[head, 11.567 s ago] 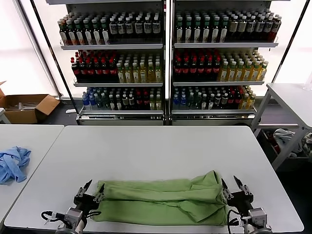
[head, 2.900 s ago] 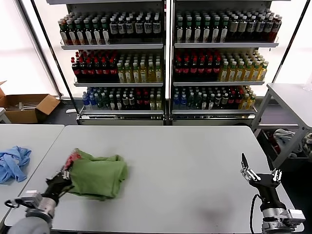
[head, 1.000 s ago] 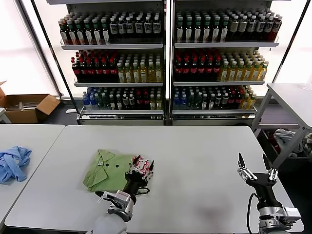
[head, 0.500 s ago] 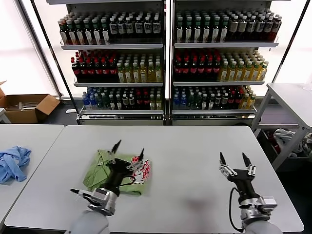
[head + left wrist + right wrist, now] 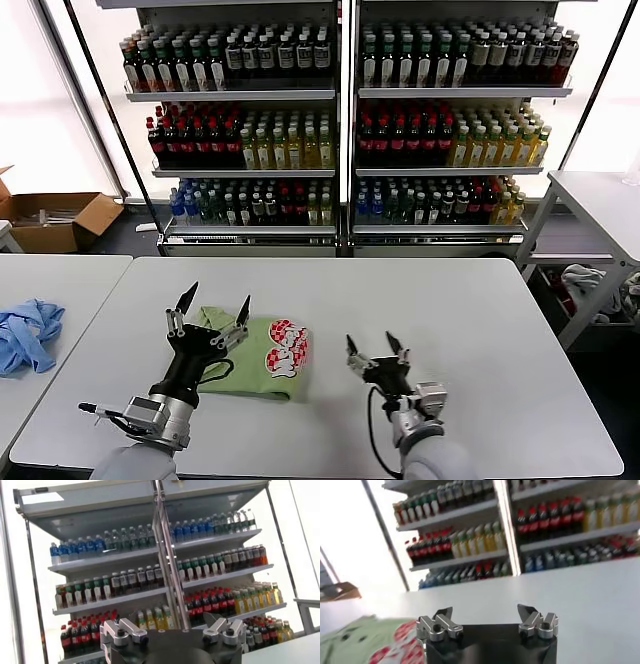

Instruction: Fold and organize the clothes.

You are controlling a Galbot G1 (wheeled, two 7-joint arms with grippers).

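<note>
Lifted off the cloth since half a second ago — left claw [image 5: 213, 312], prongs apart, empty, above the polo shirt [image 5: 262, 352]; right claw [image 5: 375, 352] swung in beside it, also spread. Folded on the white surface [image 5: 450, 300], soft, light, floppy — best pinched at an edge.

We see strong white backlight flooding in behind the tall metal bottle shelves [image 5: 340, 120], blowing out the background; the pale grey counter [image 5: 440, 300] stays evenly lit, shadows faint.
</note>
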